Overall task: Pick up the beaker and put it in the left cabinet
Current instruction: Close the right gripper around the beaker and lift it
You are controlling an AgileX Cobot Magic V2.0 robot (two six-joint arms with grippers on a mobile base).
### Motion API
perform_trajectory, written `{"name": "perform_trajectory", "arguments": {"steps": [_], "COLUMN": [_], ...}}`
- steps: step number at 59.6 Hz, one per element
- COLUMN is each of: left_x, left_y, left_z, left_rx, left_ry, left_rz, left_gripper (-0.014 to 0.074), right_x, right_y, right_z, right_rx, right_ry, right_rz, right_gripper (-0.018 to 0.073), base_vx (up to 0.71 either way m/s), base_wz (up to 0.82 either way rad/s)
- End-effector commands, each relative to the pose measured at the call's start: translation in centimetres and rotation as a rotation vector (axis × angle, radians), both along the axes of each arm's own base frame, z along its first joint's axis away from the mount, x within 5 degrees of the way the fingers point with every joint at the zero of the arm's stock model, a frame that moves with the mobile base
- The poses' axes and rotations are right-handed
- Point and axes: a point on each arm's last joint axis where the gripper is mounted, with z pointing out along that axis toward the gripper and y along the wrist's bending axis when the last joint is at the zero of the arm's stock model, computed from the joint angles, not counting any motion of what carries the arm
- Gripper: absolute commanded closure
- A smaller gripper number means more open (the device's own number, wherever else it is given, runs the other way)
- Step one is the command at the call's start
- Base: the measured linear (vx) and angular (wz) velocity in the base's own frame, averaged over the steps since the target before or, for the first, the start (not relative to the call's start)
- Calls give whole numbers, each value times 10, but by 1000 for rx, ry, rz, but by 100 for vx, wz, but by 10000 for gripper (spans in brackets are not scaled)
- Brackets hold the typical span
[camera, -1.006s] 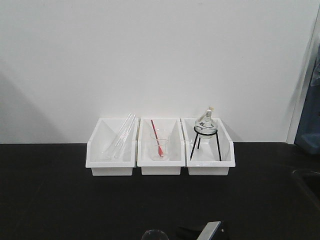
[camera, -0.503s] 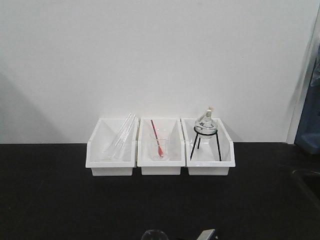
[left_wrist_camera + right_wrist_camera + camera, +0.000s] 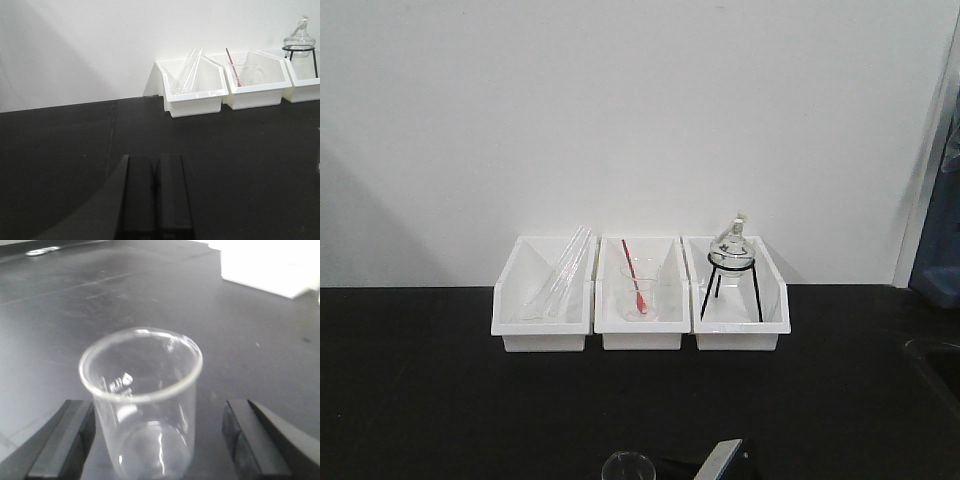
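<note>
Three white bins (image 3: pixel 640 338) set in row on black countertop (image 3: pixel 420 400). Glass tubes (image 3: pixel 560 275) held left, red-stick beaker (image 3: pixel 640 290) middle, flask on tripod (image 3: pixel 731 250) right. At bottom edge, small beaker (image 3: pixel 628 466) cut off.

The black counter (image 3: pixel 430 400) carries three white bins (image 3: pixel 641 328) in a row against the wall (image 3: pixel 640 120), and an upright beaker (image 3: pixel 142 400).

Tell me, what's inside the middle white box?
A clear glass beaker stands in the middle white bin, with a red stick leaning inside it. The bin's front wall hides the floor, so anything low there can't be seen.
</note>
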Motion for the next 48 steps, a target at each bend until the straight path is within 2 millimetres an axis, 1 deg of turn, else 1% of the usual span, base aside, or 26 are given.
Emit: {"name": "perform_trajectory", "arguments": {"steps": [1, 18, 24, 38, 42, 48], "left_x": [-1, -1, -1, -1, -1, -1], "left_y": [-1, -1, -1, -1, -1, -1], "left_z": [4, 4, 4, 4, 4, 4], "left_rx": [-15, -15, -15, -15, -15, -15], "left_ry": [-91, -91, -91, -91, -91, -91], "left_rz": [-15, -15, -15, -15, -15, -15], "left_gripper": [604, 604, 604, 604, 604, 604], "right_x": [6, 16, 20, 25, 26, 30], "right_y": [5, 10, 13, 35, 41, 43], "right_z": [38, 26, 25, 30, 30, 27], "right_rx": [201, 234, 242, 258, 261, 270], "right_ry": [-168, -108, -111, -147, -149, -139], "right_rz": [30, 32, 41, 82, 80, 30], "right_gripper": [-15, -15, -15, -15, -15, 7], "base_vx": [0, 0, 0, 0, 0, 0], "base_wz": [0, 0, 0, 0, 0, 0]}}
